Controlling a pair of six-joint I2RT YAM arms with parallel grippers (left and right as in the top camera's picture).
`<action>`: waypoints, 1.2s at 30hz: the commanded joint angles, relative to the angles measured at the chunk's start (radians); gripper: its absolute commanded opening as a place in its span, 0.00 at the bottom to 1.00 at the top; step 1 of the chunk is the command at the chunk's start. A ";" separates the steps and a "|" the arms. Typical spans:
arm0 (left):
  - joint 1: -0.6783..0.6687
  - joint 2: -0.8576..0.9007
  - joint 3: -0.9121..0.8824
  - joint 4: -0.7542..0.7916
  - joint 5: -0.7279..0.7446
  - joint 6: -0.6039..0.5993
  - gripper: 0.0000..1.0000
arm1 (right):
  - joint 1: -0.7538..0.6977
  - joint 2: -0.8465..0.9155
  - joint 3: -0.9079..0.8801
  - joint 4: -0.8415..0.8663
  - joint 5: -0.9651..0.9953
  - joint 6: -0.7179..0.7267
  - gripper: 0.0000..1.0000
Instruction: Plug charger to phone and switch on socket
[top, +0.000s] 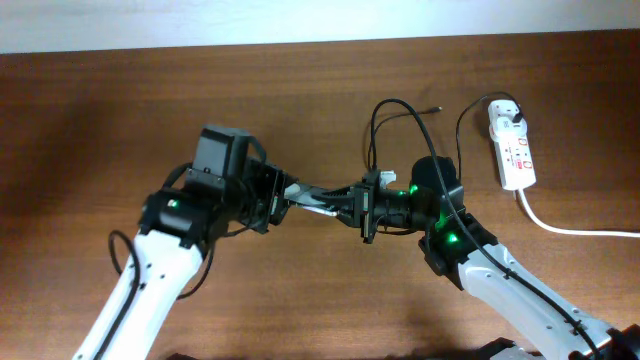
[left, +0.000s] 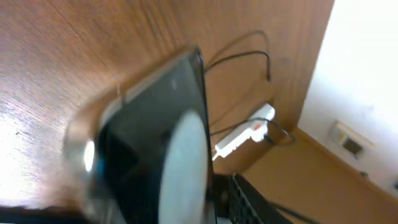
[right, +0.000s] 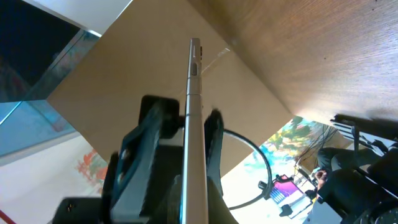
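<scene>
The phone (top: 318, 197) is held edge-on above the table's middle, between both grippers. My left gripper (top: 290, 192) is closing on its left end. My right gripper (top: 348, 203) is shut on its right end. In the right wrist view the phone (right: 194, 68) shows as a thin silver edge between my dark fingers (right: 186, 121). In the left wrist view its glossy black face (left: 149, 137) fills part of the frame, blurred. The charger cable (top: 385, 115) loops on the table, with its plug tip (top: 437, 108) lying free. The white socket (top: 513, 150) lies at the far right, with the adapter (top: 510, 112) plugged in.
The socket's thick white cord (top: 570, 228) runs off to the right. The socket (left: 245, 134) and the charger cable (left: 245, 57) also show in the left wrist view. The table's far edge (top: 300, 45) meets a pale wall.
</scene>
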 joint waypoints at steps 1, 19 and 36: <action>-0.013 0.064 0.005 0.026 -0.003 -0.071 0.35 | -0.002 -0.021 0.020 0.009 -0.034 -0.005 0.04; 0.059 0.071 0.005 0.208 0.058 -0.025 0.00 | -0.003 -0.021 0.020 0.005 -0.007 -0.018 1.00; 0.147 0.071 0.005 -0.041 0.389 1.355 0.00 | -0.005 -0.052 0.111 -0.814 0.606 -1.433 0.86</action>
